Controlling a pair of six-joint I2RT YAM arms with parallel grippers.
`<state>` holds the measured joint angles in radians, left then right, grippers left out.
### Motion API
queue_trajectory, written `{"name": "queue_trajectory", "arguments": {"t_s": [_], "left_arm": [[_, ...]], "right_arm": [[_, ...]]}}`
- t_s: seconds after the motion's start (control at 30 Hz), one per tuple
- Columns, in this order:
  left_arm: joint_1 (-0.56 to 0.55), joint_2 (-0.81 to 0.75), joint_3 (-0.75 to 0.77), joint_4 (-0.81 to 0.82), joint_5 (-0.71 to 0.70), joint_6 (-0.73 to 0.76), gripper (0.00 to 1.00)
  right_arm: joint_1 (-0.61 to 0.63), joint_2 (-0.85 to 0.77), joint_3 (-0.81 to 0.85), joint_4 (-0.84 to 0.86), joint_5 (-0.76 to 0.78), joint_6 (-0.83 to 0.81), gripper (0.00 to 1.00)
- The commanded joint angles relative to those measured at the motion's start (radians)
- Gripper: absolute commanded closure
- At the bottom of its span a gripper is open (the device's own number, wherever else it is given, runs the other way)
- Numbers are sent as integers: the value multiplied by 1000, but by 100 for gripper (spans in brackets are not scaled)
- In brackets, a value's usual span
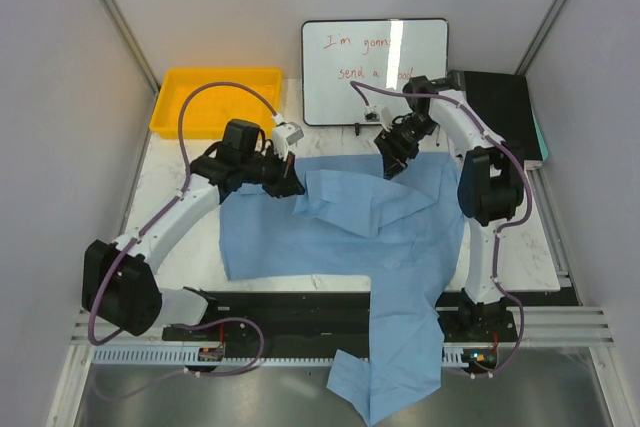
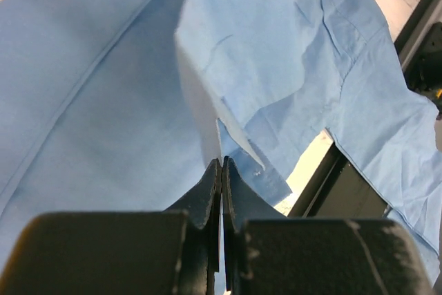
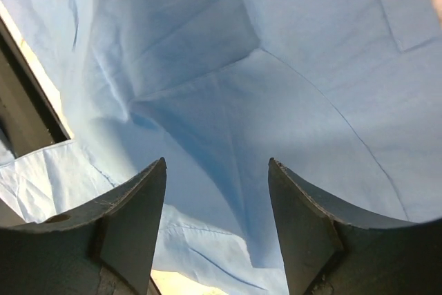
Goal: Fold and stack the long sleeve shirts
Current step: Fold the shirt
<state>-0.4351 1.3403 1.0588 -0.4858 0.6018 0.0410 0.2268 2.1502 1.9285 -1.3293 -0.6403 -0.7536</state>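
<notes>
A light blue long sleeve shirt lies crumpled across the white table, and one part hangs over the near edge. My left gripper is over the left part of the shirt. In the left wrist view this gripper is shut on a thin raised fold of the shirt. Hovering over the shirt's far edge, my right gripper is open. The right wrist view shows its fingers spread wide above the cloth, with nothing between them.
A yellow tray sits at the back left. A whiteboard with red writing stands at the back centre, with a black box to its right. A black rail runs along the near edge between the arm bases.
</notes>
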Motion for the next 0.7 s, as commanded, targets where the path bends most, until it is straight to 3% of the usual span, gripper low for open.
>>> {"name": "queue_trajectory", "arguments": {"t_s": [0.0, 0.33, 0.53, 0.67], "left_arm": [[39, 26, -22, 23, 12, -44, 98], [160, 183, -54, 21, 3, 69, 98], [200, 256, -39, 21, -9, 135, 98], [219, 329, 52, -8, -62, 209, 98]], "right_arm": [[-17, -4, 17, 60, 80, 71, 30], [-130, -45, 50, 90, 134, 125, 21], [-132, -113, -109, 93, 117, 85, 36], [-130, -133, -221, 157, 126, 102, 42]]}}
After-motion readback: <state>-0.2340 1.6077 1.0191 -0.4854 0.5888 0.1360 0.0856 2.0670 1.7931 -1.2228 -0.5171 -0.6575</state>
